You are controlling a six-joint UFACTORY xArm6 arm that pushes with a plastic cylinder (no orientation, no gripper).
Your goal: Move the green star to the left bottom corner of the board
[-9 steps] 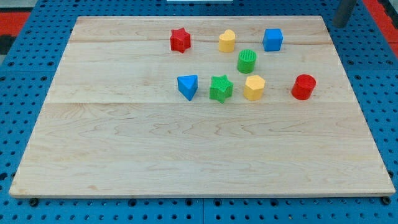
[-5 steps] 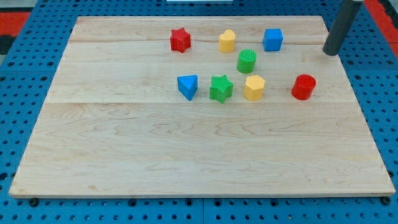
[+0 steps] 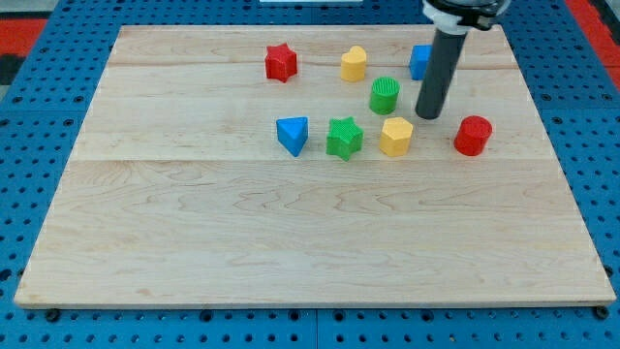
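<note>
The green star lies near the board's middle, between a blue triangle on its left and a yellow hexagon on its right. My tip is on the board to the upper right of the yellow hexagon, between the green cylinder and the red cylinder. It touches no block. The rod partly hides the blue cube.
A red star and a yellow rounded block lie near the view's top. The wooden board rests on a blue pegboard.
The rod has moved from the view's top right corner down and to the left, onto the board, and now stands close to the yellow hexagon. No block has moved.
</note>
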